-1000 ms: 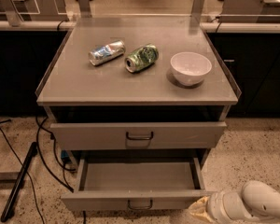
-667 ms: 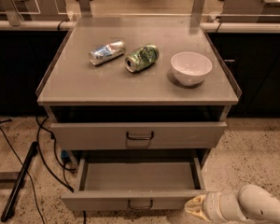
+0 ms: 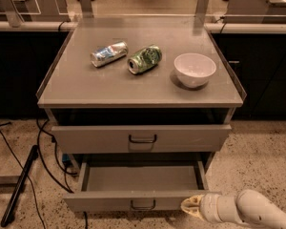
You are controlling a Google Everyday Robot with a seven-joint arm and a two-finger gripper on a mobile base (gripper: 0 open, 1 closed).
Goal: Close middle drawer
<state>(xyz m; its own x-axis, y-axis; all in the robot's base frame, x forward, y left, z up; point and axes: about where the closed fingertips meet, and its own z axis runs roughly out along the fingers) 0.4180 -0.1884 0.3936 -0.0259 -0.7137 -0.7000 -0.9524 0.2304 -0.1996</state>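
The middle drawer (image 3: 109, 202) is pulled out of the grey cabinet, its shallow grey inside open to view and empty. Its low front panel carries a small dark loop handle (image 3: 143, 205). My gripper (image 3: 191, 207), on a white arm coming in from the lower right, sits at the right end of that front panel, touching or nearly touching it. The taller top drawer (image 3: 86, 138) with the larger handle sits above, nearly flush with the cabinet.
On the cabinet top (image 3: 76, 87) lie a silver crushed can (image 3: 108, 54) and a green can (image 3: 144, 59), beside a white bowl (image 3: 195, 69). Black cables and a dark rod (image 3: 19, 187) lie on the floor at left. Dark counters flank the cabinet.
My gripper has moved left along the lower right, closing in on the right end of the middle drawer's front. The drawer has moved slightly inward.
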